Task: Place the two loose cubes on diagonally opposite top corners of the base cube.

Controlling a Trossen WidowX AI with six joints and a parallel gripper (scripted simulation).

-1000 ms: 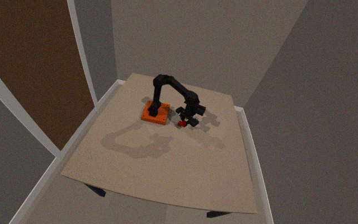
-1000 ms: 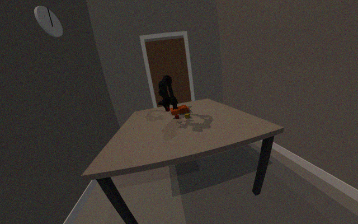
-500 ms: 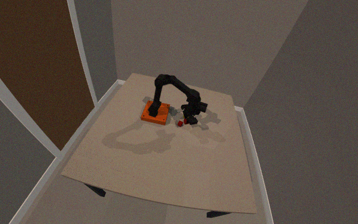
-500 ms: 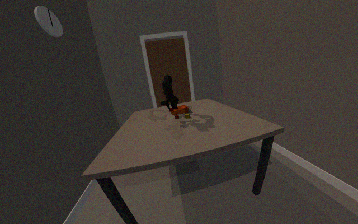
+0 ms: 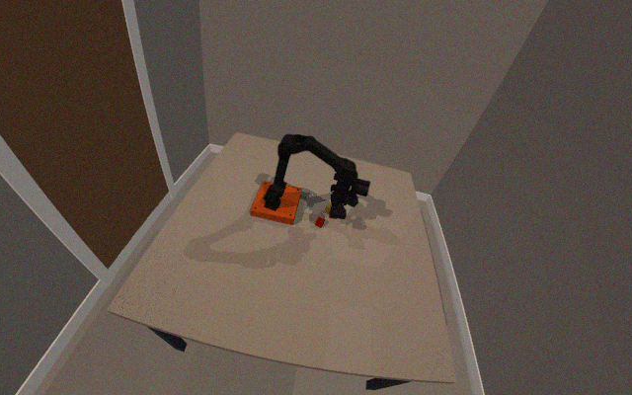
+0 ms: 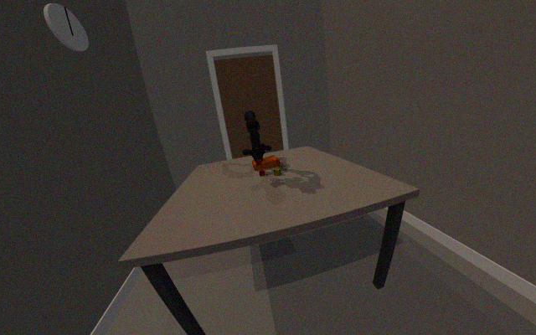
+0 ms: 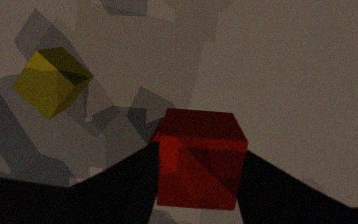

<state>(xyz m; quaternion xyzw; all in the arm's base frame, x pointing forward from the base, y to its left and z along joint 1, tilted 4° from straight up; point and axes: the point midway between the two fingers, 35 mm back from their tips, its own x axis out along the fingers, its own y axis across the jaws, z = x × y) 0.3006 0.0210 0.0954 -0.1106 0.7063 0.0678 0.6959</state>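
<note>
My gripper (image 5: 338,214) (image 6: 259,161) (image 7: 198,154) points down and is shut on a red cube (image 7: 200,125), one finger on each side. The held cube looks level in the wrist view and hangs above the table. The yellow cube (image 5: 328,209) (image 6: 277,172) (image 7: 47,87) sits on the table, at the upper left of the wrist view, turned at an angle to the held cube. Nothing shows on top of it. The other red cube (image 5: 320,221) (image 6: 261,172) lies on the table near the yellow one and is out of the wrist view. In the top view the gripper partly hides the yellow cube.
The orange mounting plate (image 5: 286,209) (image 6: 270,162) of the arm stands close to the cubes on the table (image 5: 311,306) (image 6: 222,209). Arm shadows fall around the cubes.
</note>
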